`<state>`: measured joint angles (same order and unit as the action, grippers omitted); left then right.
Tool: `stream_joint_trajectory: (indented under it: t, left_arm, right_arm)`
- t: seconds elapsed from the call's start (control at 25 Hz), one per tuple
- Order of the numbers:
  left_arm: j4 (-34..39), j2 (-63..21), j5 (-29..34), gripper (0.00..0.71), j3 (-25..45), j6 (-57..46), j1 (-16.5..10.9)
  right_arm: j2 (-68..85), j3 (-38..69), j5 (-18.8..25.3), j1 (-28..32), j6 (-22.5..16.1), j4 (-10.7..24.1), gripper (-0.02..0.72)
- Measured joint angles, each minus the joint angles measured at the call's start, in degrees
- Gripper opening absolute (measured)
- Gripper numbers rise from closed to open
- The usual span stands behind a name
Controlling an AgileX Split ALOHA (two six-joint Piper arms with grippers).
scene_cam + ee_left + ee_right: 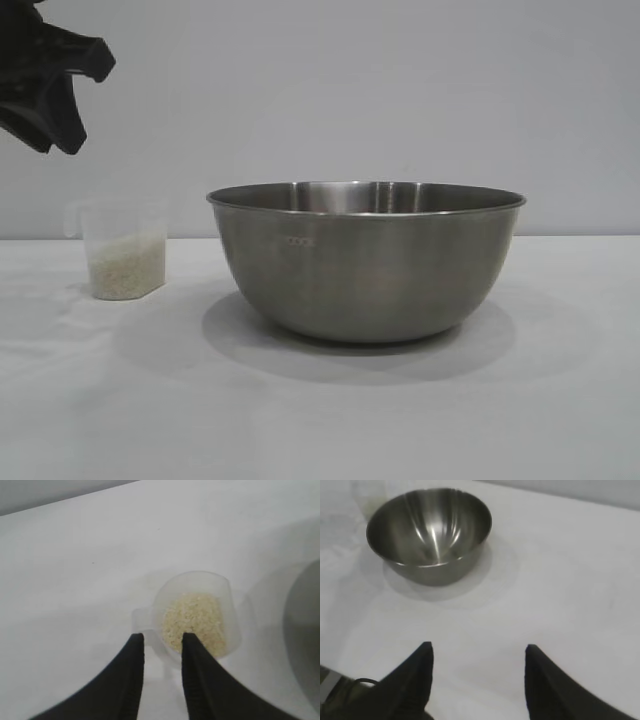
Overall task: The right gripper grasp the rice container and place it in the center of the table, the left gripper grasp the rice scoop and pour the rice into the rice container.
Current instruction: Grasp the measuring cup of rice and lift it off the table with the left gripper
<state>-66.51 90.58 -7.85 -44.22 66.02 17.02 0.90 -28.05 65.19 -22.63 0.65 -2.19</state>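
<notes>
A plain pale grey wall [350, 90] rises behind the white tabletop, evenly and softly lit.

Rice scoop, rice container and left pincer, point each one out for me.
rice scoop [122, 262], exterior view, front wall.
rice container [365, 270], exterior view, outer side.
left pincer [162, 647], left wrist view, gap between fingertips.

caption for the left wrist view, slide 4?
Left gripper, open, hovers above the rice scoop holding rice on the table.
</notes>
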Motion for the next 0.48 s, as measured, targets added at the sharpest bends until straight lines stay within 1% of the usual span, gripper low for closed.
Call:
stream_joint_trajectory:
  t: [0.36,0.48]
  left_arm:
    - [0.12,-0.37,-0.48,0.153,0.0,-0.83,0.0]
    - [3.86,-0.37,-1.39,0.153,0.0,-5.51,0.0]
  right_arm:
    - [0.0,0.0,0.0,0.0,0.0,0.03,0.391]
    - [0.0,0.0,0.0,0.0,0.0,0.13,0.391]
